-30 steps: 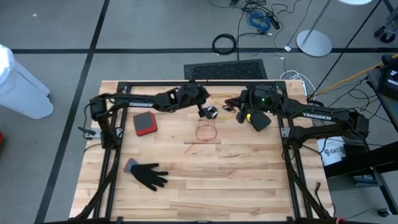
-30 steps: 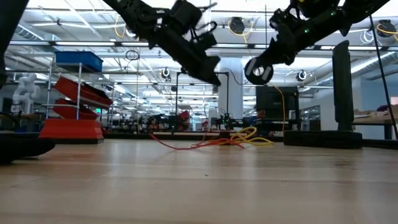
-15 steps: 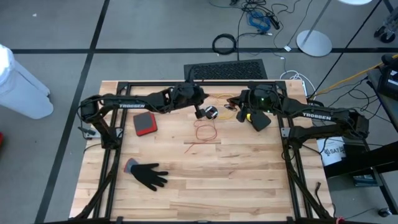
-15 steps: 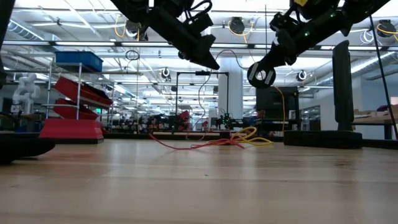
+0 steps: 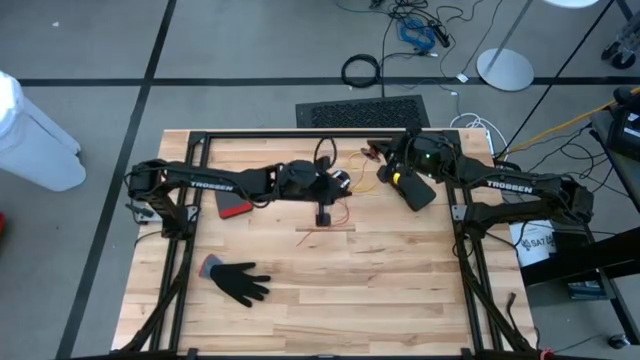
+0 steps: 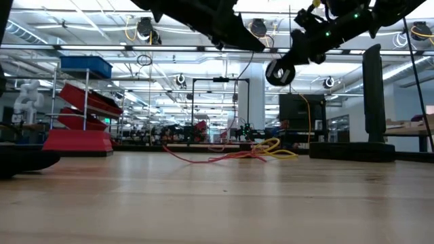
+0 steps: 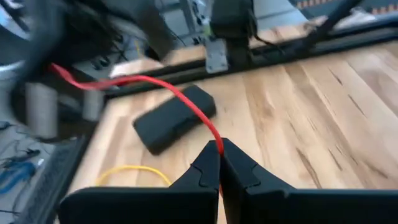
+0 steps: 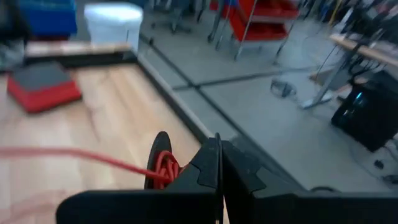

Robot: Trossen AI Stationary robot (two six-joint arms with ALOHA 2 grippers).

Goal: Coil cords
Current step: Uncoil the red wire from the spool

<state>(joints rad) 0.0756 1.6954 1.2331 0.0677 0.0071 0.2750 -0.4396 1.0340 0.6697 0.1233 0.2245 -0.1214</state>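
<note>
Red, thin cord (image 7: 186, 102) ran slack between both arms above the table's 12 o'clock edge. The left gripper (image 7: 219, 163) and right gripper (image 8: 217, 163) each pinched it; it looked light, limp, best gripped near an end.

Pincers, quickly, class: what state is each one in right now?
Left pincer: closed, gripping the red cord.
Right pincer: closed, also holding the red cord.
</note>
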